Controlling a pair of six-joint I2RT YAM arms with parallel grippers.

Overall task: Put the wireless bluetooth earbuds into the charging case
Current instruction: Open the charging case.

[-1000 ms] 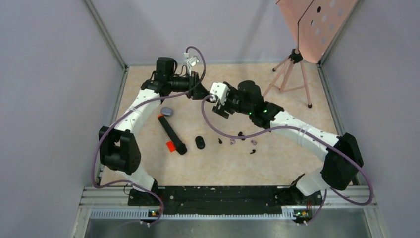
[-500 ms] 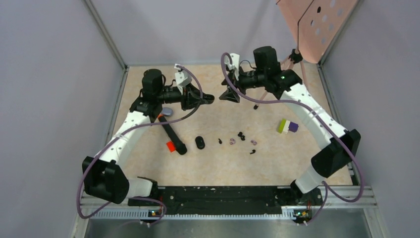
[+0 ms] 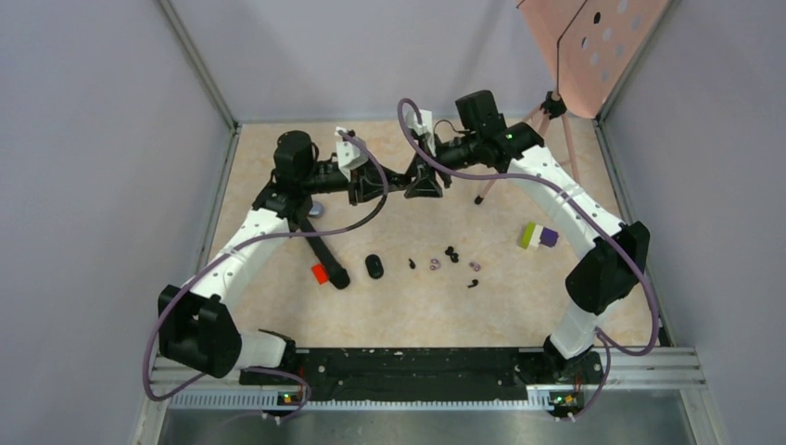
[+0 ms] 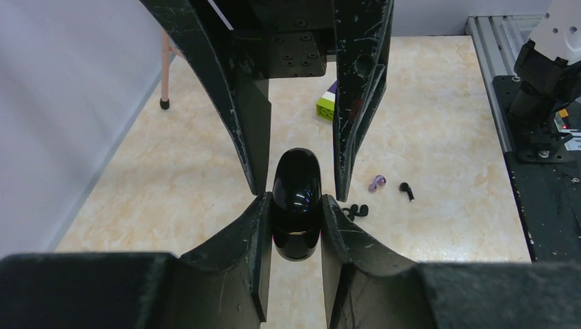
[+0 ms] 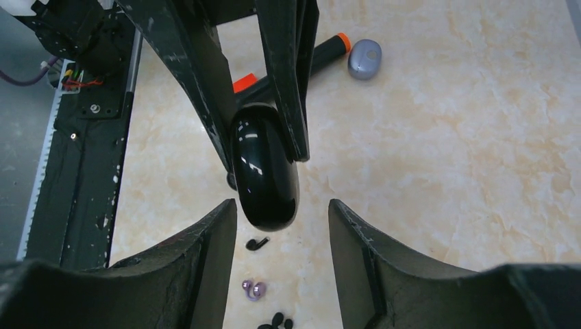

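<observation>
My left gripper (image 4: pixel 294 200) is shut on a glossy black oval charging case (image 4: pixel 296 219) and holds it in the air at the back middle of the table (image 3: pixel 556 306). My right gripper (image 5: pixel 281 203) is open and faces it, its jaws flanking the case's free end (image 5: pixel 264 171) without touching. The two grippers meet tip to tip in the top view, left (image 3: pixel 397 183) and right (image 3: pixel 414 181). Tiny earbuds lie on the table below: black ones (image 3: pixel 451 252) (image 3: pixel 412 263) (image 3: pixel 473 282) and purple ones (image 3: pixel 433 265) (image 3: pixel 475 266).
A second black case (image 3: pixel 373 266) lies on the table. A grey case (image 5: pixel 364 58) and a long black microphone (image 3: pixel 322 252) with a red piece (image 3: pixel 319 273) lie left. Green and purple blocks (image 3: pixel 537 236) sit right. A tripod (image 3: pixel 547 139) stands back right.
My right gripper has swung left and up to meet my left gripper. The left gripper has shifted slightly right. The things on the table have not moved.
</observation>
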